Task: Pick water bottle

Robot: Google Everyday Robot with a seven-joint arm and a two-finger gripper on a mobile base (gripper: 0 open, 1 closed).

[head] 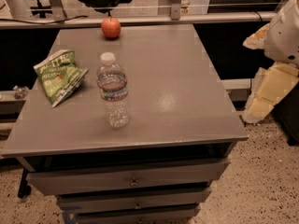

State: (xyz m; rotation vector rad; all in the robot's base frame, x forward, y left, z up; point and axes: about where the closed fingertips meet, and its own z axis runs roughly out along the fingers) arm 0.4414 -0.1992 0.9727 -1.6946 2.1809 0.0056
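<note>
The water bottle [112,91] stands upright on the grey cabinet top [177,101], left of centre. It is clear and ribbed, with a white cap and a red and blue label band. My gripper [273,85] is part of the white and cream arm at the right edge of the view. It is off the table, well to the right of the bottle, and touches nothing.
A green chip bag [58,76] lies left of the bottle near the table's left edge. A red apple [111,28] sits at the far edge. Drawers [133,181] are below the top. A rail and office chairs are behind.
</note>
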